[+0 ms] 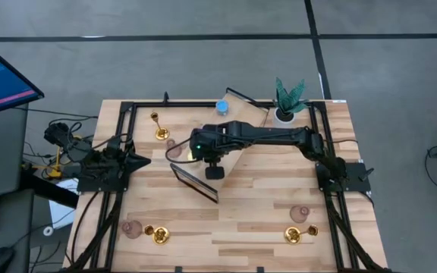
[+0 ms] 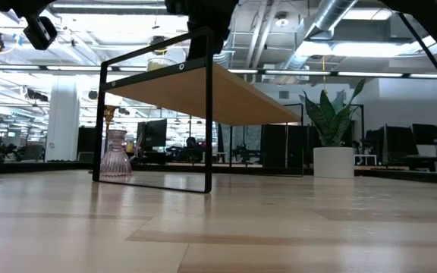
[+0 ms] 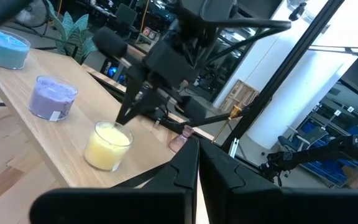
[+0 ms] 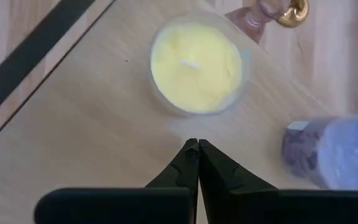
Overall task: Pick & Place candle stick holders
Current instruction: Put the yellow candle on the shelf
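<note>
On the raised shelf [image 4: 73, 124], right claw [image 4: 197, 144] (clenched, empty) hovers beside yellow holder [image 4: 196, 68], perhaps touching.

You get bright, even light from ceiling strips [image 2: 203, 73], throwing soft shadows on the table [image 1: 249, 220]. Your right wrist view blurs the yellow candle [image 4: 196, 68] close up.

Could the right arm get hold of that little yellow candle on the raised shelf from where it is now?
Probably yes. The right pincer hangs just above the shelf beside the yellow candle, with nothing between them. Its fingers are shut, though, so it would need to open first.
</note>
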`<state>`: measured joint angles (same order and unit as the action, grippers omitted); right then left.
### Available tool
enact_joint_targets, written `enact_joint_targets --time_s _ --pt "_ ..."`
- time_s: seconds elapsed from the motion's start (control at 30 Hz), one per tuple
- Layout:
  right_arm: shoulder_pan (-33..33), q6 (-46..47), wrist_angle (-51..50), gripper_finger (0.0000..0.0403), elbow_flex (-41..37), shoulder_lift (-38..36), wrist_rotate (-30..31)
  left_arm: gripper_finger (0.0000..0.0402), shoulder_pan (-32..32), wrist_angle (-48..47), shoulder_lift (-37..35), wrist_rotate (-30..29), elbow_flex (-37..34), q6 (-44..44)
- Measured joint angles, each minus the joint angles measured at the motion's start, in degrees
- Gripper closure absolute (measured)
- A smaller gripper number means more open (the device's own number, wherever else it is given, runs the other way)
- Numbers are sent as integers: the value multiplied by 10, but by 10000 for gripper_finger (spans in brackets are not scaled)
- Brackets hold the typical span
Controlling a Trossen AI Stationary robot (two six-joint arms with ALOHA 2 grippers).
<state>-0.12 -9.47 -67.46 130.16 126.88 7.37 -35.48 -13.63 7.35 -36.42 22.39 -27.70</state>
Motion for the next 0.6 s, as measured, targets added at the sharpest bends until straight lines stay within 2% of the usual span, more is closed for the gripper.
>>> enact_joint_targets --time_s 0.33,0.6 --pt "0 -6 71 403 -9 0 -28 389 0 0 0 0 0 0" --pt "0 -6 82 403 -9 0 -30 389 0 3 0 0 0 0"
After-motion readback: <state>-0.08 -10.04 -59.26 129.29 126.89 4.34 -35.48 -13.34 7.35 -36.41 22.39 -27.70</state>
